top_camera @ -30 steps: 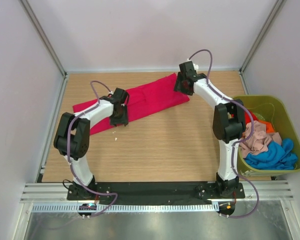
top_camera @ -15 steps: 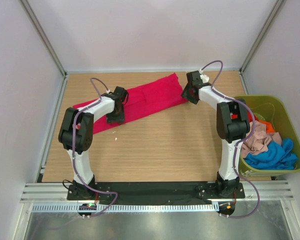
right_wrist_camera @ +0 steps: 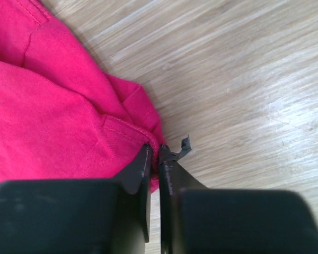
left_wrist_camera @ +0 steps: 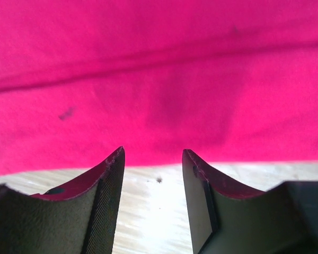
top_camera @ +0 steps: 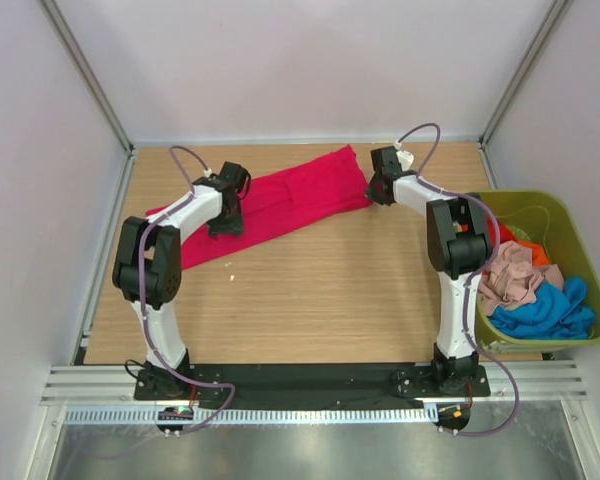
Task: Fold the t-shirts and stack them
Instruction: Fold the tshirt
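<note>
A crimson-red t-shirt [top_camera: 300, 195] lies folded into a long strip across the far half of the table. My left gripper [top_camera: 224, 226] hovers open at the strip's near edge towards its left end. In the left wrist view its fingertips [left_wrist_camera: 152, 159] frame bare wood, with the red cloth [left_wrist_camera: 159, 79] just beyond them. My right gripper [top_camera: 373, 194] is at the strip's right end. In the right wrist view it [right_wrist_camera: 155, 151] is shut on the hemmed corner of the red cloth [right_wrist_camera: 58, 116]. Beige-pink [top_camera: 515, 275], bright blue [top_camera: 550, 310] and orange-red [top_camera: 536, 252] t-shirts lie bundled in the tub.
An olive-green plastic tub [top_camera: 580, 230] stands at the table's right edge beside the right arm. A small pale speck [top_camera: 230, 265] lies on the wood below the shirt's left part. White walls and metal posts enclose the table on three sides.
My right gripper slid to the shirt's right corner and closed on its hem. My left arm shifted a little farther and leftwards along the shirt's near edge, still open.
</note>
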Available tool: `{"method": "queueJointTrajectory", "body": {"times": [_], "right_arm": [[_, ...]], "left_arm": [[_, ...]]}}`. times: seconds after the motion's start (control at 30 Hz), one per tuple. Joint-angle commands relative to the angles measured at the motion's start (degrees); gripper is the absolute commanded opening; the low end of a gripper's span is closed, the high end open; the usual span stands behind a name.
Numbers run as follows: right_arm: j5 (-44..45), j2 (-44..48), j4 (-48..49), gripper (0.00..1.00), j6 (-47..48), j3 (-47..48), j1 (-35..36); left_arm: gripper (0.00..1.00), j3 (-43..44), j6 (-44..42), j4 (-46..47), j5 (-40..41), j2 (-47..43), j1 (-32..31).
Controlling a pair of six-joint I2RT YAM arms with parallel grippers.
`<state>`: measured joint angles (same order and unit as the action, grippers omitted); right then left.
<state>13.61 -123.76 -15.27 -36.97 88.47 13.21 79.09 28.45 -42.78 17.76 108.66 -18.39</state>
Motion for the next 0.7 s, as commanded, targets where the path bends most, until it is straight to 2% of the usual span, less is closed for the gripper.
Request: {"method": "queueJointTrajectory", "body": {"times": [0.0, 0.07, 0.3, 0.4, 0.6, 0.63, 0.67], "right_arm": [[2.4, -1.5, 1.2, 0.06, 3.0, 1.0, -0.6], [3.1, -1.7, 1.1, 0.01, 5.7, 2.1, -0.7], [5.0, -5.7, -0.7, 0.01, 14.4, 9.7, -1.7], [0.3, -8.0, -0.2, 0.03, 15.2, 12.4, -2.8], [-1.9, -10.9, -1.8, 0.13, 15.9, 18.0, -3.5], [-1.9, -11.1, -2.8, 0.17, 16.5, 19.4, -3.5], [-2.1, -11.1, -3.8, 0.25, 16.7, 20.2, -3.5]], "left_arm": [[0.49, 2.6, 0.2, -1.3, 0.0, 4.1, 3.2], [0.48, 2.1, 0.2, -1.9, -0.1, 5.5, 3.6], [0.47, 1.6, 1.3, -6.3, 2.8, 9.2, 3.5], [0.47, 0.2, 1.8, -7.0, 2.3, 7.8, 3.3], [0.48, -4.0, 4.5, -8.7, 1.0, -0.3, -0.2], [0.48, -4.3, 5.0, -9.1, 0.6, -1.6, -0.3], [0.49, -4.0, 5.7, -9.8, 0.3, -2.7, -0.4]]}}
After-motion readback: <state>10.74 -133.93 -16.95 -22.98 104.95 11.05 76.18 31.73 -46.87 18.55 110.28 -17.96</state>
